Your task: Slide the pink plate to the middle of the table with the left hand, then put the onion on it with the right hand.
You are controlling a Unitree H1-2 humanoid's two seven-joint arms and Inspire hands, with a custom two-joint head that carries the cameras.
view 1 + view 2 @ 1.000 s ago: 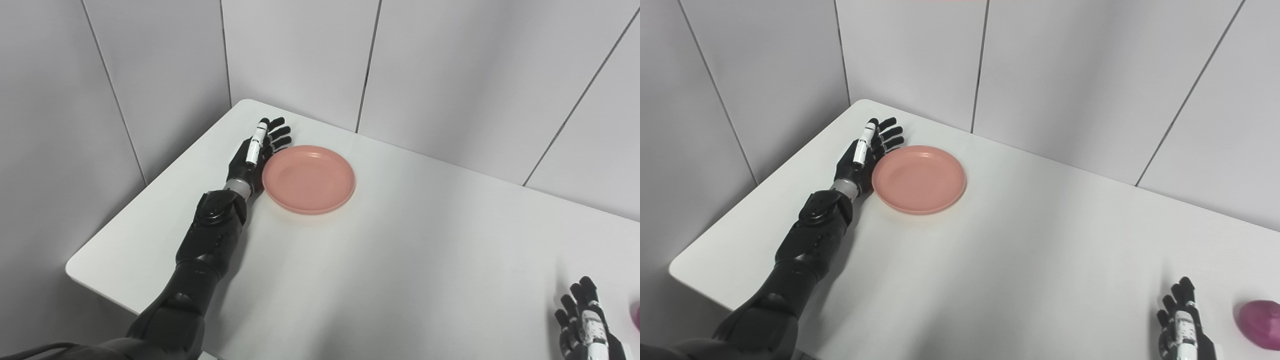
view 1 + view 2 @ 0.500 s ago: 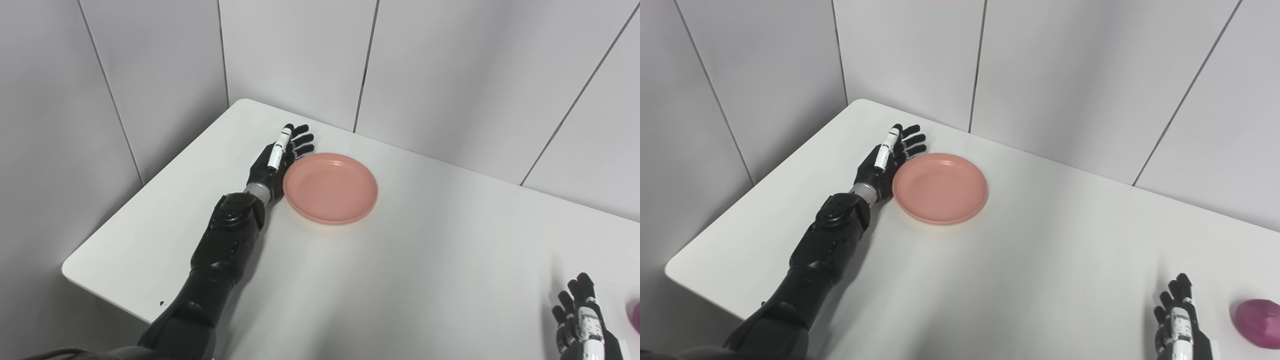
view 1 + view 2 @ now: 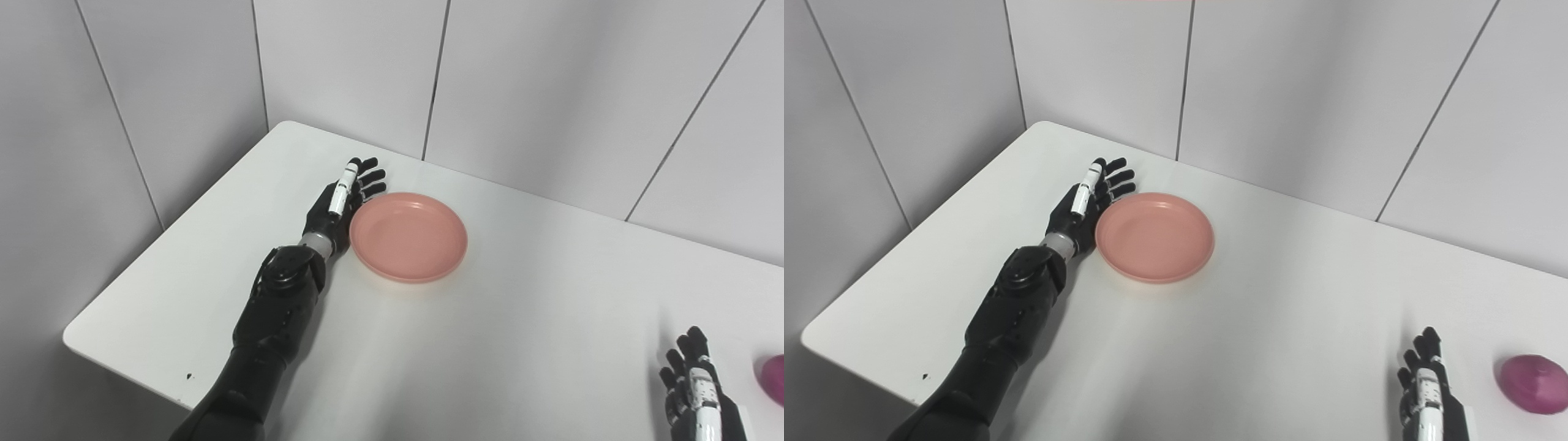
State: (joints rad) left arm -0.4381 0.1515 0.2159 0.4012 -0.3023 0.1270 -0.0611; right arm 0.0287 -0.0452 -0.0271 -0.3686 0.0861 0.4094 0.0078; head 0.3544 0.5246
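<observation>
The left hand, fingers extended and apart, presses edge-on against the left rim of the pink plate. Over the last second the plate has shifted rightward and nearer relative to the tabletop corner, though the camera has also moved. The slide is judged under way; the plate sits left of centre. The right hand, fingers apart, holds nothing beside the onion at the near right. No readable writing appears.
</observation>
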